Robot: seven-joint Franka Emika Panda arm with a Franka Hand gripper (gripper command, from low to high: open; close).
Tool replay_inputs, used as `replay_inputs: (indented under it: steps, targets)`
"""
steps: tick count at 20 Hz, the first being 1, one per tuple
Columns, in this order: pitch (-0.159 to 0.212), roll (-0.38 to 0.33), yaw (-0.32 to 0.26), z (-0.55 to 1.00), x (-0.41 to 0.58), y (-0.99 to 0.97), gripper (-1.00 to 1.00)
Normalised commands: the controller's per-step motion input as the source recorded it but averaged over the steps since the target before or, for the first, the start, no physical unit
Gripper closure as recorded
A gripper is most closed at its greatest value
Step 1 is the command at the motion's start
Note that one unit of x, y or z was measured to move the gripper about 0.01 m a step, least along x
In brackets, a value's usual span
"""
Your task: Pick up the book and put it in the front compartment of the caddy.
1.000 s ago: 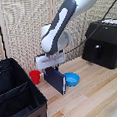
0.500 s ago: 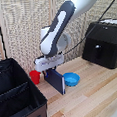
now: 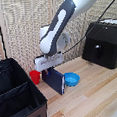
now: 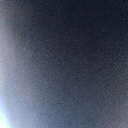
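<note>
The book (image 3: 55,81), thin and dark navy, stands on edge just under my gripper (image 3: 49,68), which is shut on its upper edge. Its lower edge rests on the wooden table top. The caddy (image 3: 12,98), a large black fabric box with inner dividers, stands at the exterior view's lower left, apart from the book. A blurred dark blue surface, the book (image 4: 70,65) seen very close, fills the wrist view, and the fingers do not show there.
A red cup (image 3: 34,76) stands right beside the book on the caddy's side. A blue bowl (image 3: 71,79) sits on its other side. A black hard-shelled box (image 3: 103,43) stands at the exterior view's right. A slatted wall runs behind.
The gripper and the book have shifted very slightly toward the exterior view's left and a little downward. Everything else is unchanged.
</note>
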Motion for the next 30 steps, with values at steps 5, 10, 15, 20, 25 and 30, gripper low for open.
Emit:
replay_inputs:
  steps: [5, 10, 15, 20, 25, 30]
  targets:
    - [0.032, 0.013, -0.125, 1.00, -0.033, -0.11, 1.00]
    - [0.055, 0.006, -0.167, 1.00, -0.057, -0.16, 1.00]
    - [0.012, 0.050, -0.239, 0.85, -0.159, -0.04, 1.00]
    - [-0.013, 0.048, -0.307, 0.72, -0.101, 0.00, 1.00]
    - [0.000, 0.062, -0.330, 0.48, -0.053, 0.00, 1.00]
    - [0.004, 0.066, -0.325, 0.38, -0.077, 0.00, 1.00]
